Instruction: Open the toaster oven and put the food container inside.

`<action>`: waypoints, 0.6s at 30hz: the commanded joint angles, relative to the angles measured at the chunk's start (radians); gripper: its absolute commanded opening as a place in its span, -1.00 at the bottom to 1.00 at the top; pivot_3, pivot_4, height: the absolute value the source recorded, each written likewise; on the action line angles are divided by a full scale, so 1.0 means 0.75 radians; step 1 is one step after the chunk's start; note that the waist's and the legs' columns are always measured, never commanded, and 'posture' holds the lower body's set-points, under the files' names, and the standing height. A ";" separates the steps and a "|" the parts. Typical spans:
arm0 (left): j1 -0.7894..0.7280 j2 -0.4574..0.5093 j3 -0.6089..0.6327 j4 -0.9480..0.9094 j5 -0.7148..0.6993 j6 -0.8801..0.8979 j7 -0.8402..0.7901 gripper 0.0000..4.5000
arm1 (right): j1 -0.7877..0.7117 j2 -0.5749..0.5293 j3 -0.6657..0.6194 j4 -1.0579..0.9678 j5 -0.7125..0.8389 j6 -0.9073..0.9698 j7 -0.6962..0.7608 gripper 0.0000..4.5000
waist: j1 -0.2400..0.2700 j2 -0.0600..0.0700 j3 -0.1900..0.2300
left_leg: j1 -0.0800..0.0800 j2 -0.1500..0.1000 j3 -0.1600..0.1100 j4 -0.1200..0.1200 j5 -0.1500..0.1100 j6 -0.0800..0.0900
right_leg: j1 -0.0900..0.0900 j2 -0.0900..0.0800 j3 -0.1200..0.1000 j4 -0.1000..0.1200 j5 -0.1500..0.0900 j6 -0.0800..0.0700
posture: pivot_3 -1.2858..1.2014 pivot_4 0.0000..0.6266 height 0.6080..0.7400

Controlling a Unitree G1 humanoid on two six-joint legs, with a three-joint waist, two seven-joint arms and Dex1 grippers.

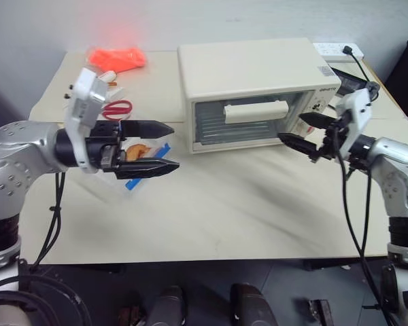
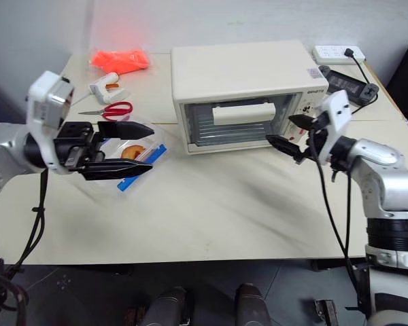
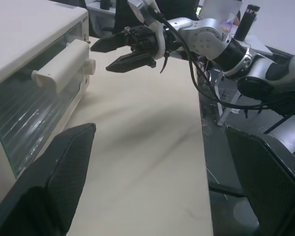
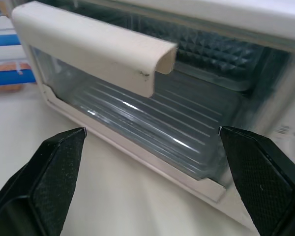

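Note:
The cream-white toaster oven (image 1: pixel 248 75) stands at the back middle of the table, its glass door shut and its bar handle (image 1: pixel 256 111) across the front. The food container (image 2: pixel 141 155), a clear box with blue clip strips and an orange-brown piece inside, lies on the table left of the oven, partly hidden behind my left gripper (image 1: pixel 164 147). That gripper hovers open above the table, pointing toward the oven. My right gripper (image 1: pixel 298 130) is open just in front of the door's right end, close to the handle (image 4: pixel 96 46), touching nothing.
Red-handled scissors (image 1: pixel 117 107), a white glue gun and a bright orange bag (image 1: pixel 115 57) lie at the back left. A power strip (image 1: pixel 338 49) and a dark device (image 2: pixel 350 81) sit behind the oven on the right. The tabletop (image 1: pixel 245 204) stretches bare in front.

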 commanded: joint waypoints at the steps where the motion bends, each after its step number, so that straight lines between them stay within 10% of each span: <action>1: -0.066 -0.010 -0.023 0.040 0.077 -0.061 -0.055 1.00 | -0.045 0.014 0.012 0.003 -0.028 -0.062 0.020 0.99 | -0.005 -0.001 0.000 | -0.001 0.000 -0.001 0.000 0.000 0.000 | 0.000 0.000 0.000 0.000 0.000 0.000 | 0.03 -0.52 1.00; 18: -0.197 -0.144 -0.104 0.244 0.348 -0.212 -0.084 1.00 | 0.070 0.052 0.002 -0.274 0.128 0.002 0.172 0.99 | -0.019 -0.002 0.001 | -0.001 0.006 -0.001 0.004 0.003 0.000 | 0.001 0.001 0.000 0.002 0.001 0.002 | 0.03 -0.52 1.00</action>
